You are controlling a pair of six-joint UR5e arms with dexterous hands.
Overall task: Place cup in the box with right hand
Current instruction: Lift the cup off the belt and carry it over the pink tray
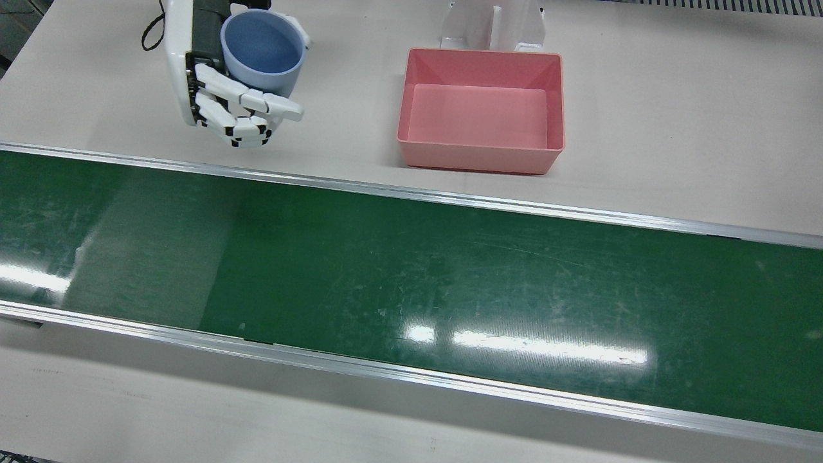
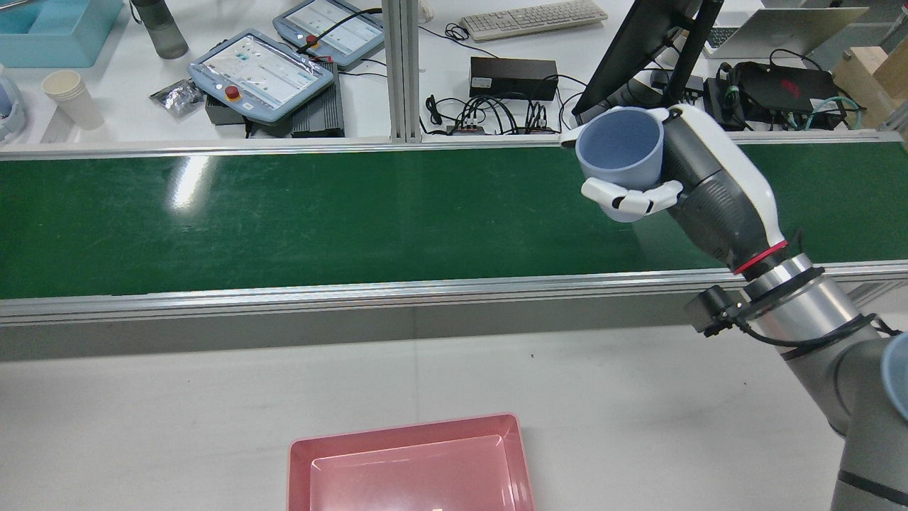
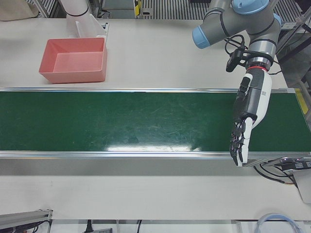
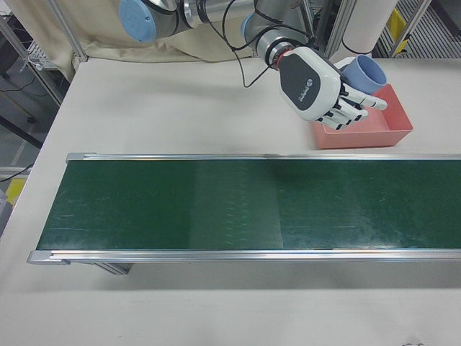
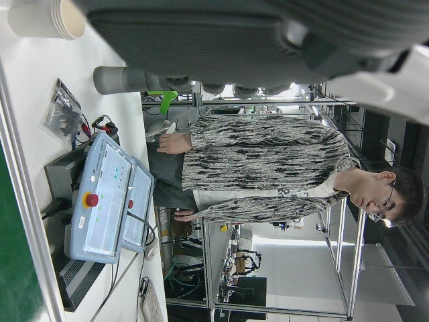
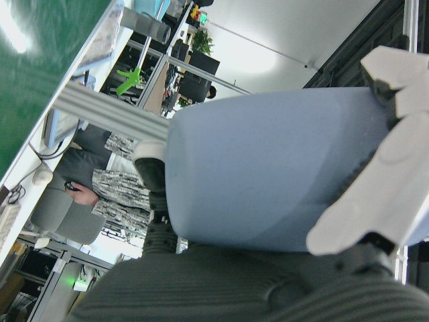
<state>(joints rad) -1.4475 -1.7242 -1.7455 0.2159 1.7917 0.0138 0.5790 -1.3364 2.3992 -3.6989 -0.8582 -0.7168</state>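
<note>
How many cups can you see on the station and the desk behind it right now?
2: a blue cup held in the right hand short of the pink box, and a paper cup stack on the far desk. Others may be hidden.

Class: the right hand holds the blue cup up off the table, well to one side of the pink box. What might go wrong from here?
1. The cup sits open-side up in the right hand; a loosened hold might drop it short of the pink box.
2. Lowered carelessly, it may clip the box's rim.

Right hand (image 1: 218, 83) raised, fingers (image 1: 247, 103) curled in a grasp; left hand (image 3: 249, 116) held nearly level, fingers extended.
</note>
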